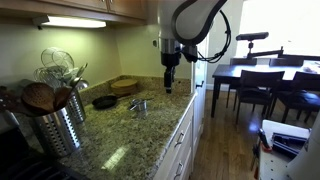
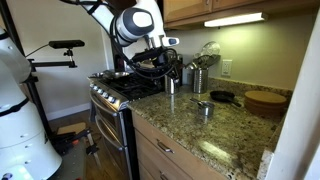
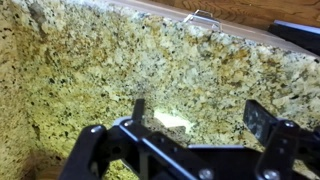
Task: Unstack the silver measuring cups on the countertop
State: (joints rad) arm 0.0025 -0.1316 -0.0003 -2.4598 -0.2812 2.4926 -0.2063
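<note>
Empty hand (image 1: 169, 86) hovers over the granite tabletop (image 1: 120, 140), fingers spread wide in the wrist view, with the silver measuring cups (image 1: 139, 105) sitting together on the tabletop nearby, untouched.

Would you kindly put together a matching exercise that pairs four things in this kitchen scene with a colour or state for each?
Things:
1. measuring cups
2. pan
3. utensil canister
4. gripper

Descriptions:
a. open, holding nothing
b. black and round
c. tall, perforated, full of whisks and wooden spoons
d. small, shiny silver

Pairs: 1-d, 2-b, 3-c, 4-a.
</note>
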